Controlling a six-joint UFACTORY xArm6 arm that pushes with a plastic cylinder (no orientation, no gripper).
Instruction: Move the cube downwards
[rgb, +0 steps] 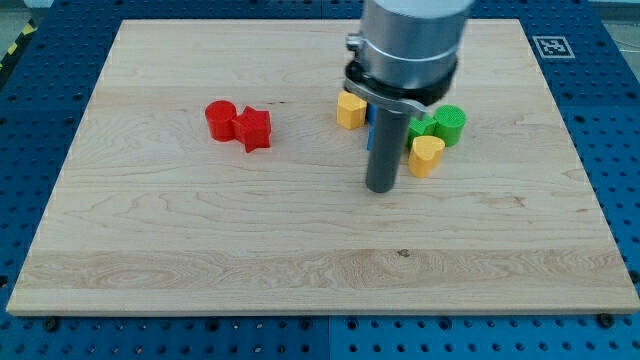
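Observation:
My tip (381, 188) rests on the wooden board (200, 240), right of its middle. A blue block (369, 132) shows only as a thin sliver at the rod's left edge, just above the tip; the rod hides most of it, so I cannot make out its shape. A yellow block (350, 110) lies up and left of the rod. A yellow heart-like block (426, 155) lies just to the tip's right. A green cylinder (451, 124) and another green block (422, 127) sit above the heart.
A red cylinder (220, 118) and a red star-like block (254, 129) touch each other at the board's upper left. The arm's grey body (410, 45) hides part of the board's top. A blue perforated table surrounds the board.

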